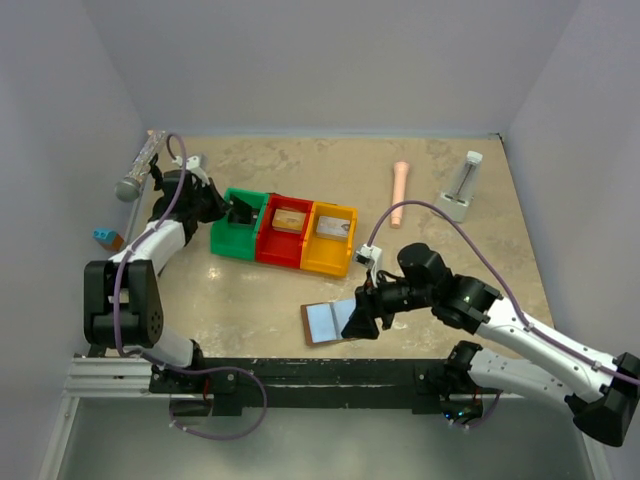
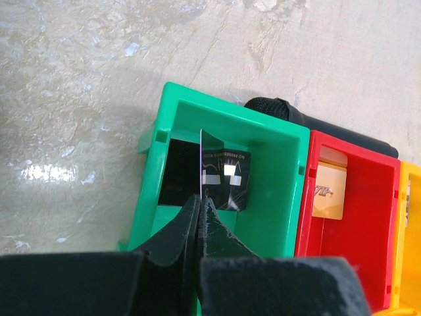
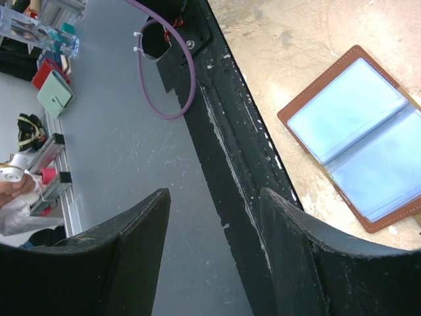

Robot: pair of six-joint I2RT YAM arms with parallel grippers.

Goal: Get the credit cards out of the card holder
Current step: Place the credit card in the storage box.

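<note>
Left gripper (image 2: 200, 204), clamped on a thin dark credit card (image 2: 204, 151) held on edge over the green plastic bin (image 2: 230, 108), should probably lower it close to the floor before letting go, while the opened brown leather-like card holder (image 1: 330, 322) lies well apart, beside the spread right gripper (image 1: 358, 318).
</note>
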